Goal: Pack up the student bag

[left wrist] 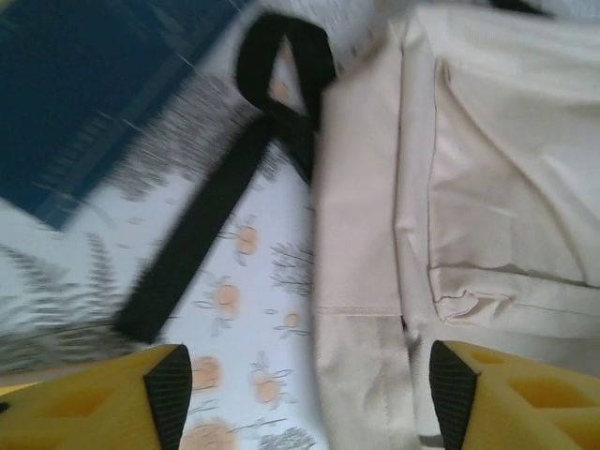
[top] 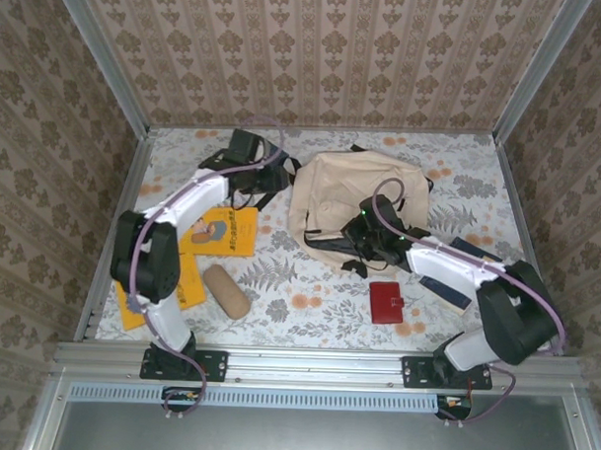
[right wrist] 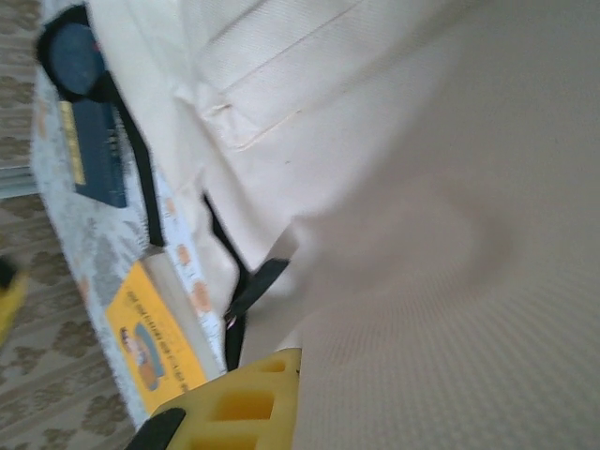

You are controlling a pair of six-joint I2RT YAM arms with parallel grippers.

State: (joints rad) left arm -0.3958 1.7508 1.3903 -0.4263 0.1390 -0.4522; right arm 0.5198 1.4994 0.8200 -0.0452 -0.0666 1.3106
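The student bag [top: 351, 192] is a big beige backpack lying flat in the middle of the table. My right gripper [top: 372, 226] is at its near edge. In the right wrist view one yellow finger [right wrist: 234, 403] shows and the bag's cloth [right wrist: 441, 281] drapes over the other, so the jaws are shut on the cloth. My left gripper [top: 251, 169] hovers by the bag's left side. In the left wrist view it [left wrist: 309, 384] stands open above the tablecloth and the bag's edge [left wrist: 361, 281], holding nothing. A black strap [left wrist: 216, 216] lies ahead of it.
A yellow book [top: 224, 230] and a tan pencil pouch [top: 225, 291] lie front left, with another yellow book [top: 160, 299] under the left arm. A red wallet [top: 386, 302] and a dark blue book [top: 447, 281] lie front right. Another blue book [left wrist: 84, 94] lies beyond the strap.
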